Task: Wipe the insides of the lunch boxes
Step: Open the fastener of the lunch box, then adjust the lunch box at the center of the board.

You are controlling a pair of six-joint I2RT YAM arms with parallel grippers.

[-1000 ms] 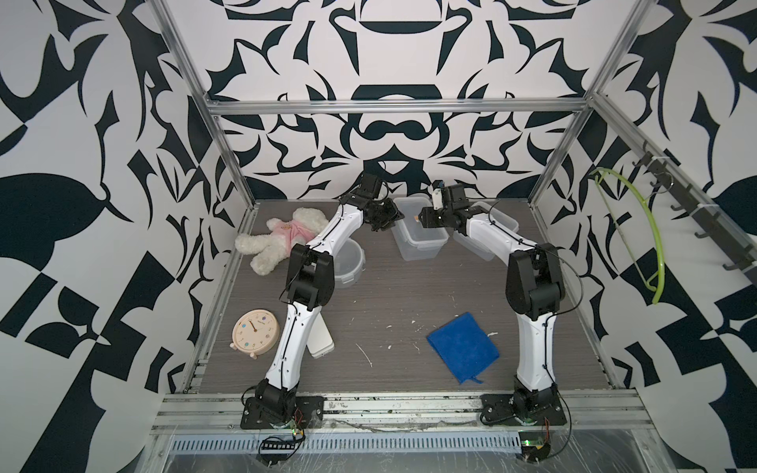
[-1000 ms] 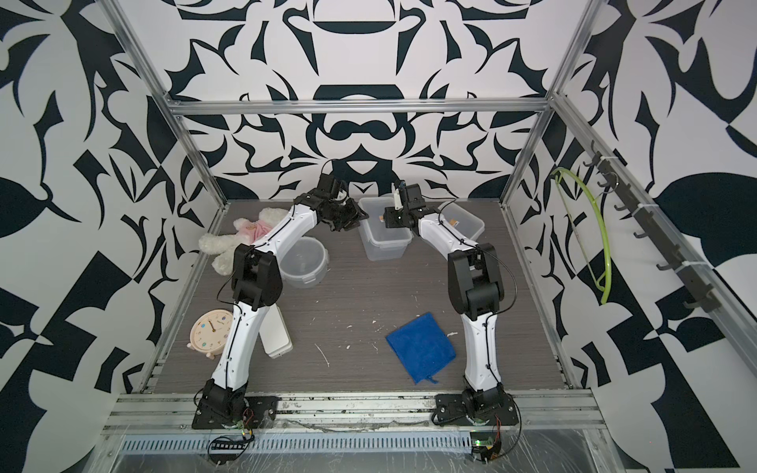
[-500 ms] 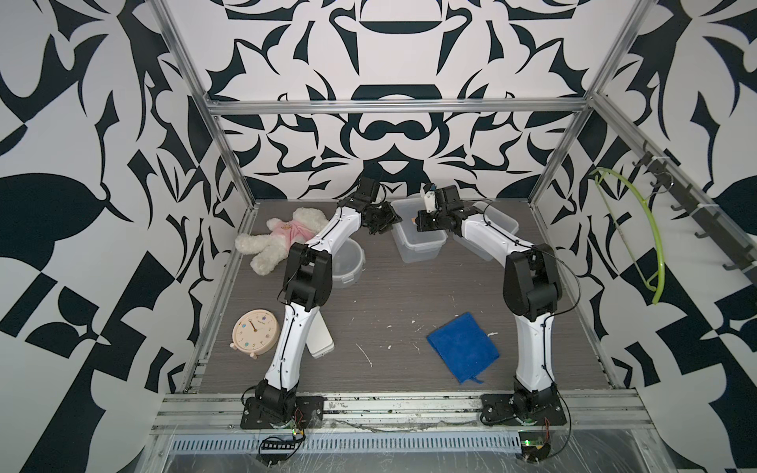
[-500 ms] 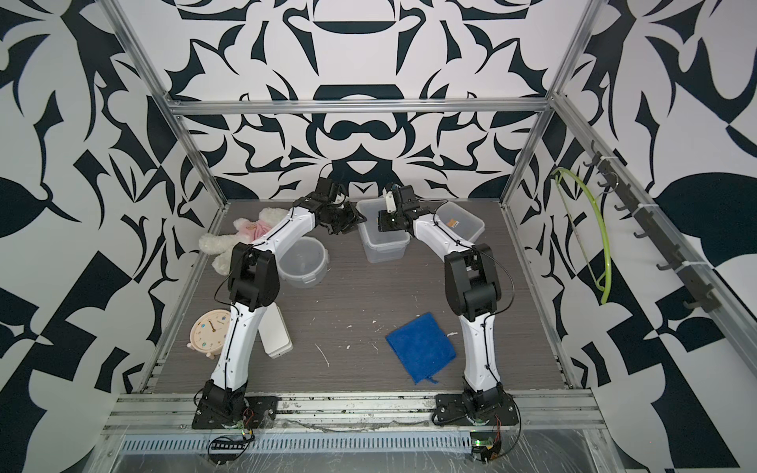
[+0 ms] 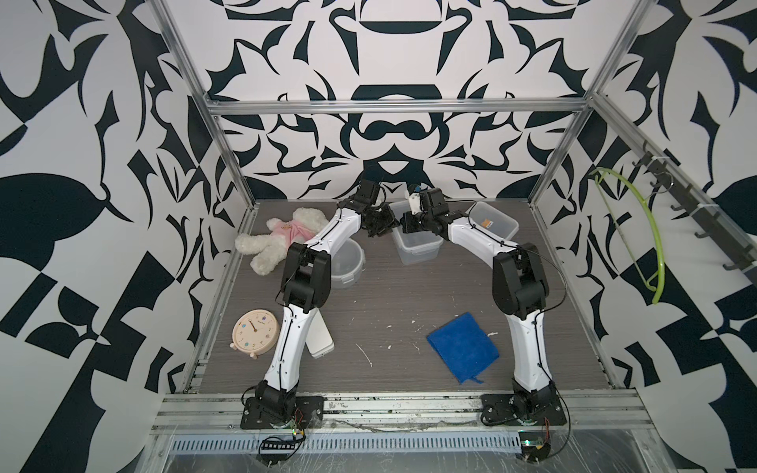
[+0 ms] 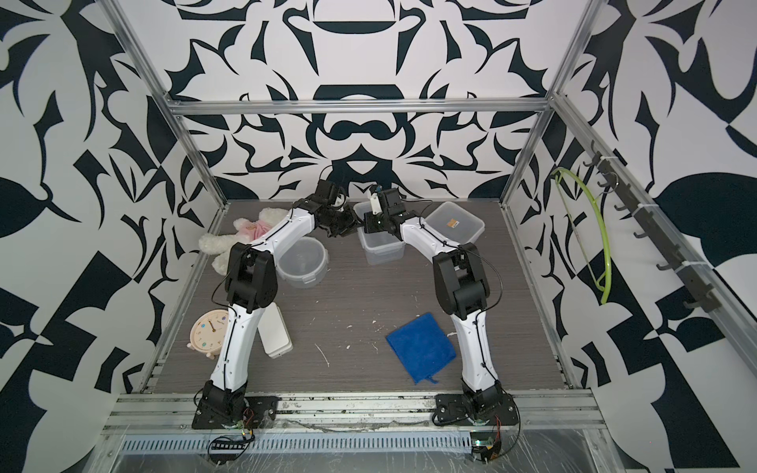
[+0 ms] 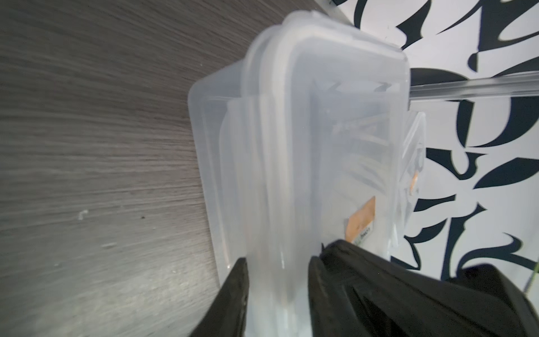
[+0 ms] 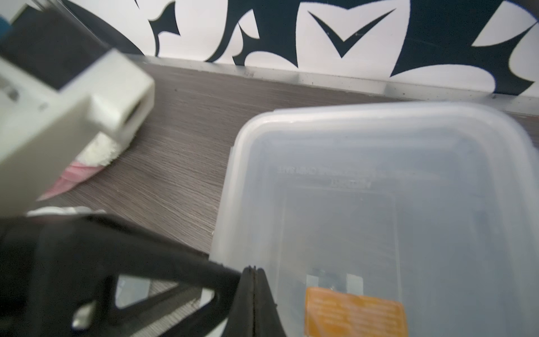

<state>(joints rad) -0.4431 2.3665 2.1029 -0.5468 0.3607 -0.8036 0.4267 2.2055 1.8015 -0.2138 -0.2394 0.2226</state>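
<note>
A grey wood-grain tabletop (image 5: 389, 295) carries a white plush bear (image 5: 282, 237), a round lunch box (image 5: 348, 266), a middle rectangular lunch box (image 5: 418, 250), a stickered rectangular lunch box (image 5: 493, 221) at back right, a cream alarm clock (image 5: 254, 331), a white case (image 5: 321, 342), a blue cloth (image 5: 463, 346) and scattered white crumbs.

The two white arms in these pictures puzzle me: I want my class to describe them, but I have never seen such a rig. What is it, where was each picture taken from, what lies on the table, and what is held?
They are two robot arms bolted at the front of a table, each ending in a pincer. Two pictures look down from overhead; the other two come from a camera on each wrist. On the table stand three clear lunch boxes: the round box, the middle box and the right box. A blue cloth, a clock, a plush toy and a white case lie there too. The left pincer grips the middle box's rim. The right pincer is shut at that box's edge; whether it holds anything I cannot tell.
</note>
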